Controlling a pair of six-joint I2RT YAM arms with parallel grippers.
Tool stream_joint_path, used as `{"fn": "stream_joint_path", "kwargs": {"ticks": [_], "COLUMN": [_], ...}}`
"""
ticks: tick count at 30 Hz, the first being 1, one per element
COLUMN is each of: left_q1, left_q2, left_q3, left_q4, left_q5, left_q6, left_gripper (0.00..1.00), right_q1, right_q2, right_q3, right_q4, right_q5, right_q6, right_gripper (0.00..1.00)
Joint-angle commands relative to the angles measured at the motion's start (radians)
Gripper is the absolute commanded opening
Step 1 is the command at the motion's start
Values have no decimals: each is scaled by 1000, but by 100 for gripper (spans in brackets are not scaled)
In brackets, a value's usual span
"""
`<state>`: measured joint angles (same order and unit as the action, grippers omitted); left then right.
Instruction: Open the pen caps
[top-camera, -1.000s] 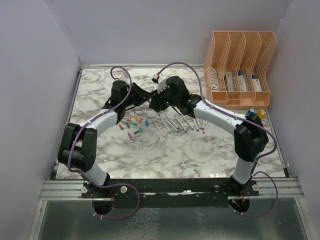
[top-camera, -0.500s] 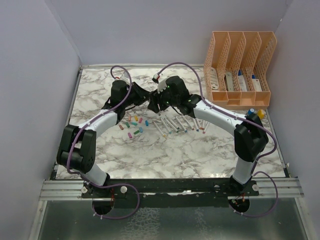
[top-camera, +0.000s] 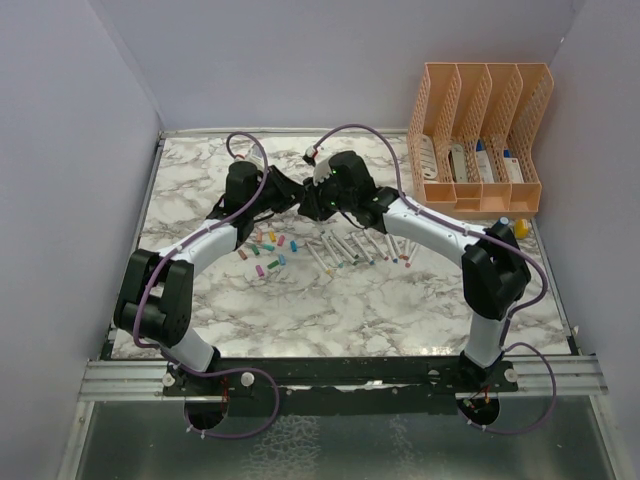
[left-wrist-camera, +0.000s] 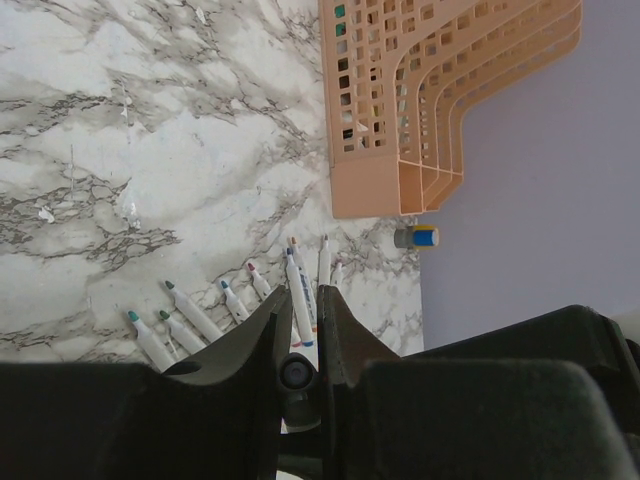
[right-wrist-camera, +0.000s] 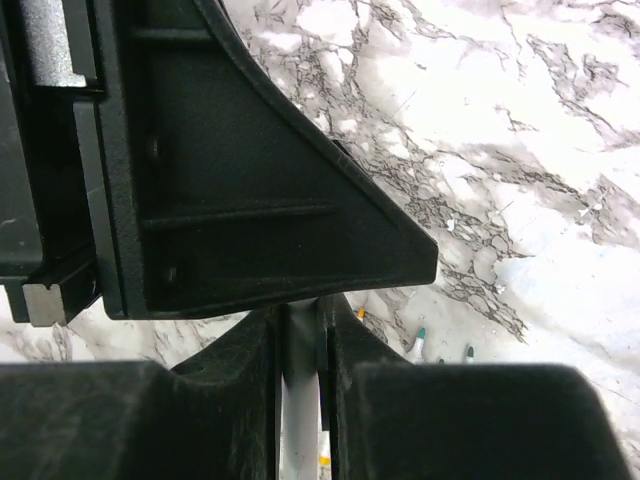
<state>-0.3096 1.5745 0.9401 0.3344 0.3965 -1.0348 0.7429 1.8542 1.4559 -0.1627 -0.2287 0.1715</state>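
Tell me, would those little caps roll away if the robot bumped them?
Probably: the pen caps look tiny and round, lying loose on the smooth marble table. They likely weigh almost nothing, so one nudge could scatter them.

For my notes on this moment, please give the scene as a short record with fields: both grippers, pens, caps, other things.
left gripper: shut on small round dark thing, seen end-on
right gripper: shut on white pen barrel
loose pen caps: cluster on marble table
uncapped pens: row right of the caps
file organiser: peach, far right corner
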Motion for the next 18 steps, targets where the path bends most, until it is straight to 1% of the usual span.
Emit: {"fn": "stream_joint_path", "kwargs": {"ticks": [1,2,3,9,18], "left_q1": [-6,-6,-6,-1,73], "left_q2": [-29,-28,-27,1,63], "left_q3": [17,18,21,51,125], "left_q4": [35,35,36,28,-9], "left_q5": [18,18,17,10,8], "left_q6": [-2,0,3,22,61], "left_gripper": [0,0,0,0,0], "right_q1": [7,7,7,7,7], "right_q2": [9,6,3,-38,-197], "right_q3": [31,30,26,-34,-266], "right_q4": [20,19,17,7,-11], "right_q5": [-26,-24,-23,-14,9], "right_q6": [8,8,8,3,9], "right_gripper": [6,3,1,1,1]}}
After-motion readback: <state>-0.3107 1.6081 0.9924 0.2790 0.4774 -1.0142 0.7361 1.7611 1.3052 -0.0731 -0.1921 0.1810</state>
